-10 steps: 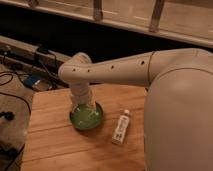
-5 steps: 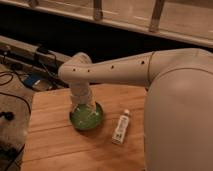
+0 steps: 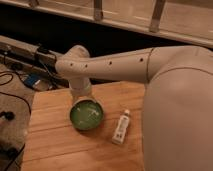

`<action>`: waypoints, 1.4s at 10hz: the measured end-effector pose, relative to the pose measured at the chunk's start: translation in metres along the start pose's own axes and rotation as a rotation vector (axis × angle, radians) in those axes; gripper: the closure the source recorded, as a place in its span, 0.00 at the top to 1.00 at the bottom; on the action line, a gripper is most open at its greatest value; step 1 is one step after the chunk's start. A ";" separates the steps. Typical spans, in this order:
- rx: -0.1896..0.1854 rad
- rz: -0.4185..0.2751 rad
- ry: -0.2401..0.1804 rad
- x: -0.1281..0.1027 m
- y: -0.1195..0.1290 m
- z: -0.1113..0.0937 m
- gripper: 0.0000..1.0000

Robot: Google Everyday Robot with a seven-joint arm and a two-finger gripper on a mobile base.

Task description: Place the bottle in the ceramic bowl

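Stays much as in the earlier views: same bowl, same bottle, only a slight shift of the arm to be made out. Hangs low over the far rim of the ceramic bowl [image 3: 86,116] as the end effector [image 3: 81,96], pointing down from the bent grey-white arm [image 3: 110,65]. Stands part open, tucked under the wrist housing, though seemingly carrying nothing. Rests just beneath, upright on the wooden table [image 3: 52,147], glossy green and with nothing inside. Lies flat just beside the bowl but clear of it as the bottle [image 3: 121,128], on the side toward the robot's bulky body [image 3: 180,115], white cap turned toward the far edge of the table and base toward the near edge. Looks light and fairly stiff, probably plastic, with a smooth rounded wall, so likely to roll or squirt sideways if nudged off centre. Calls for a descent from straight above and a pinch across the narrow width at mid-body, over the label, rather than at the cap or along the length. Needs only modest squeeze. Demands a low, gentle release afterward, ceramic being hard and chippable and a slim tube being prone to bounce or skid out of a shallow dish. Trails off beyond the table's other edge into cables [image 3: 12,107] on the floor.
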 end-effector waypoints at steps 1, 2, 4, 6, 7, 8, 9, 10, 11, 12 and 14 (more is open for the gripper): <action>0.006 -0.007 -0.022 -0.006 -0.015 -0.005 0.65; 0.024 0.009 -0.041 -0.009 -0.036 -0.008 0.65; 0.047 0.077 -0.050 -0.005 -0.074 -0.008 0.65; 0.068 0.137 -0.048 0.006 -0.112 -0.009 0.65; 0.080 0.152 -0.042 0.013 -0.124 -0.008 0.65; 0.093 0.164 -0.033 0.025 -0.139 -0.007 0.65; 0.105 0.164 -0.025 0.033 -0.150 -0.006 0.65; 0.122 0.154 -0.012 0.042 -0.156 -0.005 0.65; 0.131 0.133 -0.002 0.051 -0.152 -0.003 0.65; 0.145 0.113 0.012 0.060 -0.146 -0.001 0.65; 0.160 0.123 0.038 0.080 -0.157 0.003 0.65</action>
